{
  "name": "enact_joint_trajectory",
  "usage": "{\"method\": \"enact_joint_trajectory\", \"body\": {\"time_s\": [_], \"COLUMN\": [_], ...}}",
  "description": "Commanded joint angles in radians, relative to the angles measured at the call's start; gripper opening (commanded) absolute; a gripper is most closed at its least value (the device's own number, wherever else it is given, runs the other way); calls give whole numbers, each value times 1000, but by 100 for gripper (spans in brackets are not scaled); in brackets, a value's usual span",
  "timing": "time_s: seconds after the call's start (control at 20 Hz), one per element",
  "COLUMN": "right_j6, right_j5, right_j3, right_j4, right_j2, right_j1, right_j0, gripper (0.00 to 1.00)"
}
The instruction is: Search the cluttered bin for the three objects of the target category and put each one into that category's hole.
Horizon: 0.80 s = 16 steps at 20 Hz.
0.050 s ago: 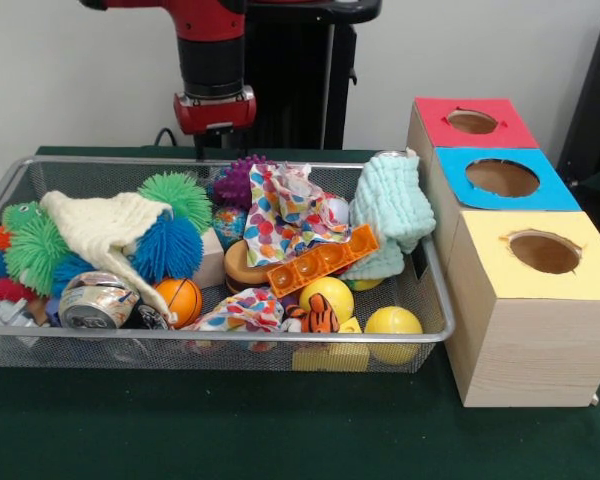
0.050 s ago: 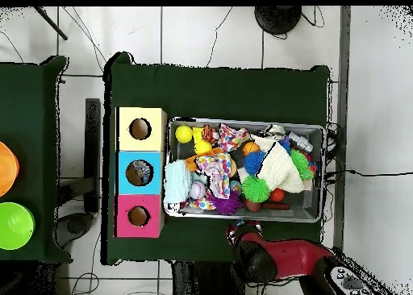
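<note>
**Front view: snagging risk in a crowded bin**

Nearest, yellow balls [image 1: 392, 322] lie at 5 o'clock in the wire bin [image 1: 230, 345], wedged against cloths [image 1: 285, 215]; fabric could be dragged along. Farther back, the gripper [image 1: 202, 150] hangs at 12 o'clock; jaw state cannot be told.

The red and black arm [image 1: 213, 65] hangs upright, its gripping end hidden.

three boxes [image 1: 510, 230], one wire bin [image 1: 40, 345]

Wire-mesh metal bin [image 1: 20, 185] — pale raw-wood boxes [image 1: 520, 340], matt painted tops.
</note>
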Motion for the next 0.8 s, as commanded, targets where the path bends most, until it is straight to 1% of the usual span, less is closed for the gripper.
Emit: {"method": "enact_joint_trajectory", "body": {"time_s": [0.05,0.3,0.7,0.8], "right_j6": [111,128,137,135], "right_j5": [-18,-63,-105,-103], "right_j3": [-147,-161,-158,-155], "right_j4": [9,5,2,4], "right_j2": [36,4,-32,-31], "right_j1": [84,128,144,142], "right_j0": [40,58,72,69], "gripper": [100,100,100,100]}}
